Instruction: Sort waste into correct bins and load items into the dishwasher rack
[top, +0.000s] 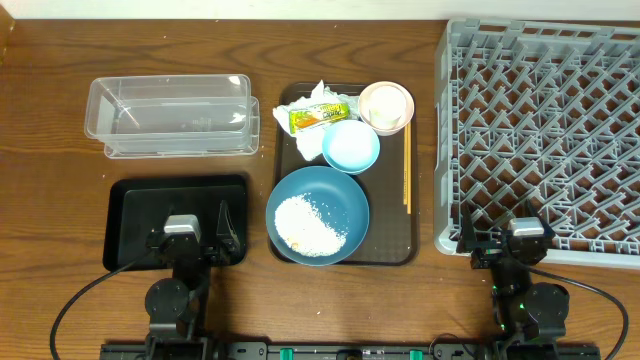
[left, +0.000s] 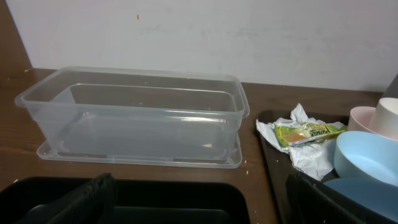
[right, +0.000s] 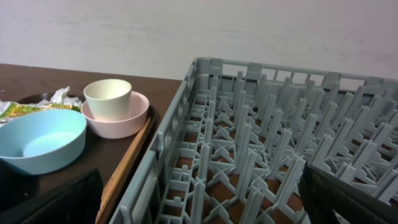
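Note:
A dark brown tray (top: 395, 238) holds a blue plate (top: 338, 190) with white rice leftovers (top: 310, 225), a light-blue bowl (top: 350, 147), a cream-pink cup (top: 386, 107), wooden chopsticks (top: 407, 165), a crumpled napkin (top: 322, 94) and a yellow-green wrapper (top: 318, 117). The clear tub (top: 170, 115) and the black tub (top: 135, 200) lie left of the tray. The grey rack (top: 545, 130) is at the right. My left gripper (top: 190, 238) is open and empty over the black tub's near edge. My right gripper (top: 508, 240) is open and empty at the rack's near edge.
The left wrist view shows the clear tub (left: 137, 115) ahead and the wrapper (left: 308, 133) on the napkin at right. The right wrist view shows the cup (right: 107, 98), the bowl (right: 40, 146) and the rack (right: 249, 155). A wall stands behind the table.

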